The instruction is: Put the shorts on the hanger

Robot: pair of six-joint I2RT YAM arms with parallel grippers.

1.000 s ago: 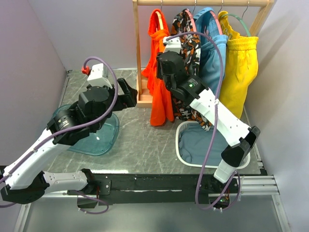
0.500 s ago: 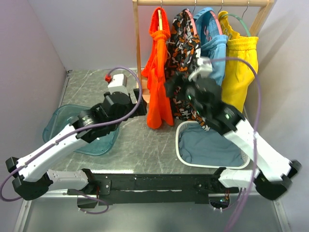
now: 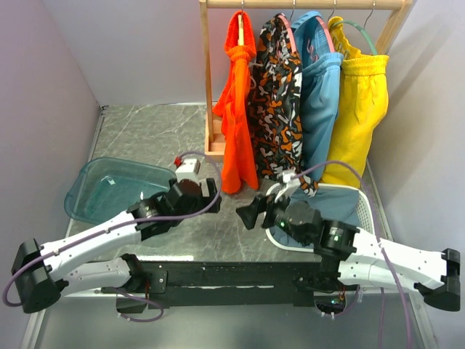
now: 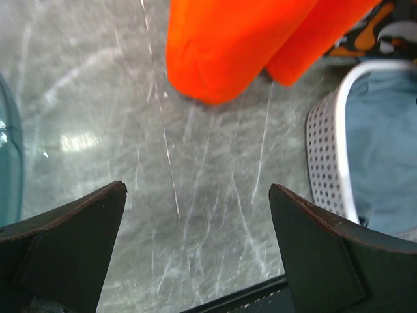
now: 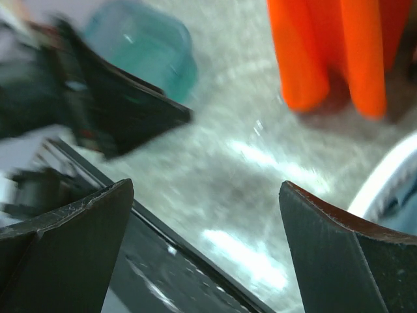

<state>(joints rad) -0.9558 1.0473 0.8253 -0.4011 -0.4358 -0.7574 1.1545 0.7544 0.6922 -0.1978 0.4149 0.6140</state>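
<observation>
The orange-red shorts (image 3: 236, 116) hang from the wooden rail at the back, draped over the thin tan hanger (image 3: 240, 27), whose top shows above the waistband. Their lower hems show in the left wrist view (image 4: 228, 45) and in the right wrist view (image 5: 326, 52). My left gripper (image 3: 209, 189) is open and empty, low over the table in front of the shorts (image 4: 199, 215). My right gripper (image 3: 251, 213) is open and empty, low near the front edge, apart from the shorts (image 5: 205, 215). Neither gripper touches the shorts.
Patterned shorts (image 3: 280, 109), blue shorts (image 3: 320, 94) and yellow shorts (image 3: 360, 102) hang to the right on the same rail. A white basket (image 3: 367, 207) with blue cloth stands at the right front. A teal tub (image 3: 109, 185) sits at the left. The rack's post (image 3: 208, 87) stands beside the shorts.
Both arms have drawn back from the rack and dropped low toward the table's front edge. The orange-red shorts stay hanging on the rail.
</observation>
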